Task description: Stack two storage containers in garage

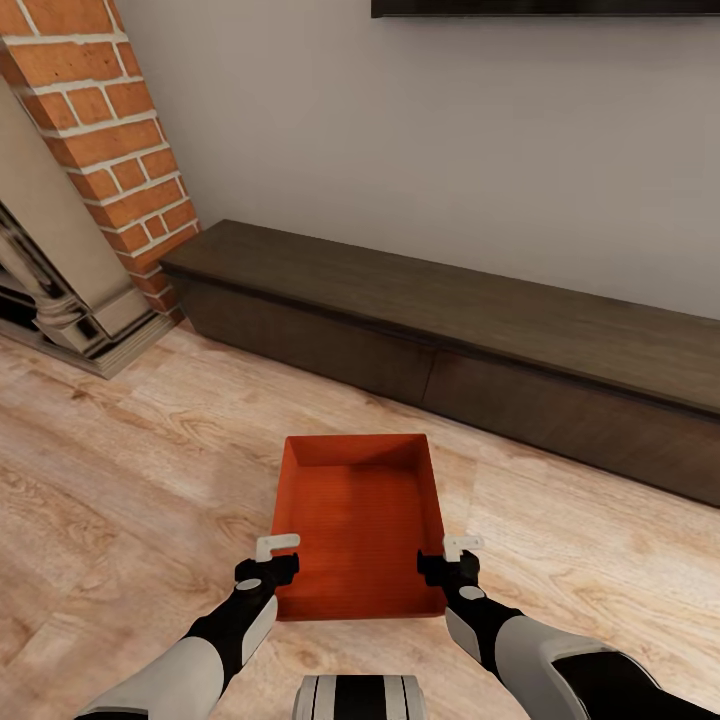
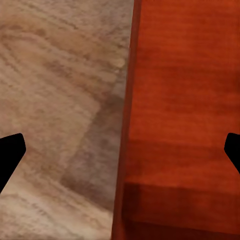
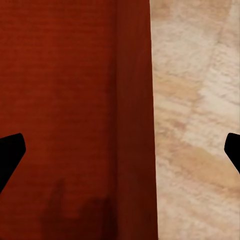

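The box (image 1: 360, 525) sits on the wood floor (image 1: 120, 500) of the living room, in front of a low dark cabinet (image 1: 450, 330), with the brick fireplace (image 1: 110, 130) off to my left. My left gripper (image 1: 272, 558) is at its left wall near the near corner, my right gripper (image 1: 455, 556) at its right wall. In each wrist view the fingers stand wide apart with a wall edge running between them, so both are open and straddling the rims, not yet pinching. I judge the box stiff, thin-walled and light, with smooth sides that could slip. The best hold looks like a pinch on each side wall at matching points, keeping it level when I lift
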You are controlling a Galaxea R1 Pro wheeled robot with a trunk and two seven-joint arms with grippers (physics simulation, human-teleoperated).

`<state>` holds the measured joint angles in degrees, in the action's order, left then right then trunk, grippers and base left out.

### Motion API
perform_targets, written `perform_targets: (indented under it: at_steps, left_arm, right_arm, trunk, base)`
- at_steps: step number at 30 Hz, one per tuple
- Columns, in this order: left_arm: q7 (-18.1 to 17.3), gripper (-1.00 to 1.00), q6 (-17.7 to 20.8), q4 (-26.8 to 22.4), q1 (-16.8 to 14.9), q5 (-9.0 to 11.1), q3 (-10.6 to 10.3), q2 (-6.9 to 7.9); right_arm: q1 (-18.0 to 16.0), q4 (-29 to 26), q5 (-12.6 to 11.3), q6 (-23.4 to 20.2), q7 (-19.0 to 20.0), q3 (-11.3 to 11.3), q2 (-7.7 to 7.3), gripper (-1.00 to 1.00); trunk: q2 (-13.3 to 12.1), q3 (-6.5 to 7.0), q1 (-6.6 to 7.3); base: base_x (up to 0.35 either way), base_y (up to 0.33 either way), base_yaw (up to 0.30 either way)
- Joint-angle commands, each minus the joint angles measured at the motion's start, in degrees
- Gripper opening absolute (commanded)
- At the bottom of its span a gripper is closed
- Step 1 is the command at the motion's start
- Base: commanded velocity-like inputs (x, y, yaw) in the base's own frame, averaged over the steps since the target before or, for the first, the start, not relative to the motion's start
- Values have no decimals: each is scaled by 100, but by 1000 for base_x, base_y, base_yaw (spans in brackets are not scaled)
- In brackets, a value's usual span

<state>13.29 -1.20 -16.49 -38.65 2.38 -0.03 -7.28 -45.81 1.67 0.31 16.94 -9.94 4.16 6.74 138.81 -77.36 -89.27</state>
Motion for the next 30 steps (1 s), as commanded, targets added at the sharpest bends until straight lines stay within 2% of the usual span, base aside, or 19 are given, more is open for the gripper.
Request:
perform_targets:
  at_steps: [1, 15, 16, 17, 30]
  left_arm:
    - [19, 100, -12, -2, -2, 26, 3, -1]
    - [24, 100, -15, 22, -2, 26, 12, 7]
    - [24, -100, -13, 27, -2, 26, 12, 7]
    - [24, -100, -9, 35, -2, 26, 12, 7]
    - [30, -100, -18, 9, -2, 26, 11, 1]
  right_arm:
    - [-7, 18, 2, 37, -34, 41, 2, 100]
    - [-7, 18, -161, 63, -26, 41, 2, 100]
    - [-7, 18, -161, 63, -26, 41, 2, 100]
    - [-7, 18, -162, 63, -26, 41, 2, -100]
    - [-7, 18, -163, 81, -27, 41, 2, -100]
  trunk:
    - [1, -4, 1]
    - [1, -4, 1]
    - [1, -4, 1]
    - [1, -4, 1]
    - [1, -4, 1]
  base:
    - [0, 0, 0]
    - [0, 0, 0]
    - [0, 0, 0]
    - [0, 0, 0]
    - [0, 0, 0]
